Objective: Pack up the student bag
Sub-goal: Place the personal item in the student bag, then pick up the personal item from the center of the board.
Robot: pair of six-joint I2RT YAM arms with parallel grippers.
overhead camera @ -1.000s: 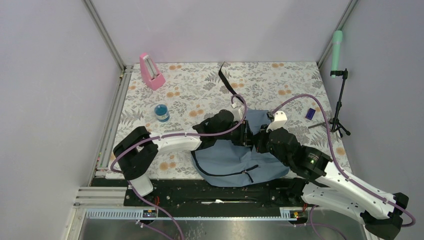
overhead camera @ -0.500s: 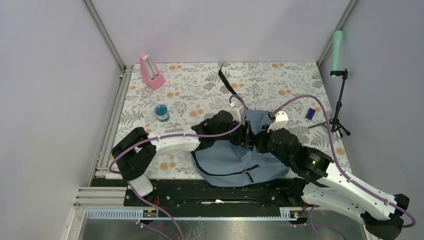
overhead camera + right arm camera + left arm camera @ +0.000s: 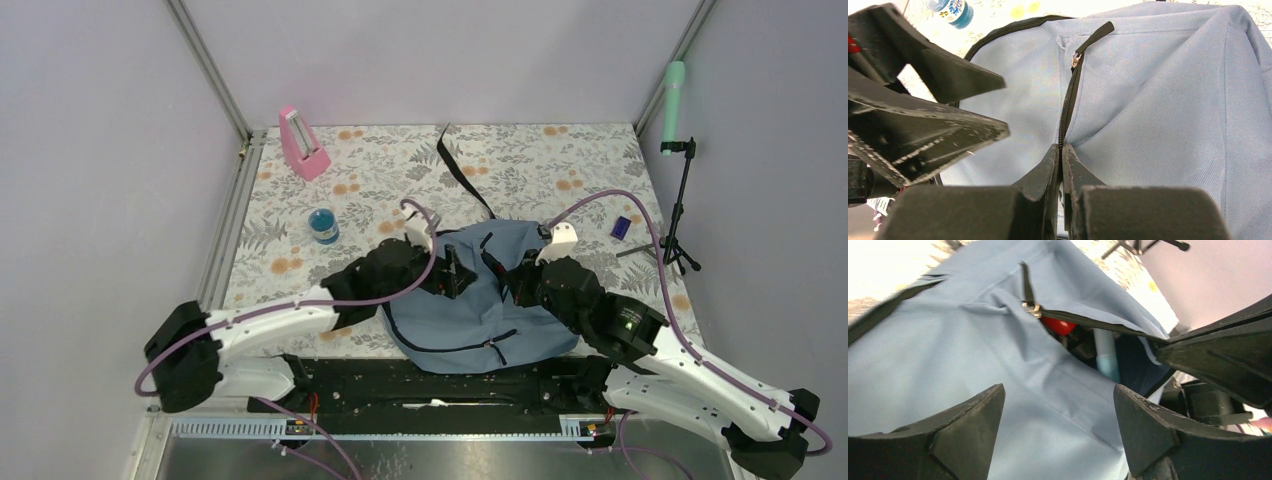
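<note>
The right gripper (image 3: 1062, 152) is pinching the student bag (image 3: 1158, 100) at its zipper (image 3: 1068, 105). The left gripper (image 3: 1058, 392) is hovering wide and empty, probably going for the blue jar next.

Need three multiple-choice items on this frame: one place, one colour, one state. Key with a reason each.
1. In the top view, the blue jar stands:
A) left of the student bag
B) inside the bag
C) right of the bag

2. The wedge-shaped object at the far left is:
A) yellow
B) pink
C) black

3. The left gripper is:
A) shut on the bag
B) shut on the jar
C) open

Key:
1 A, the jar stands apart from the bag, off its left side.
2 B, it is plainly pink.
3 C, its fingers stand wide apart with nothing between them.
</note>
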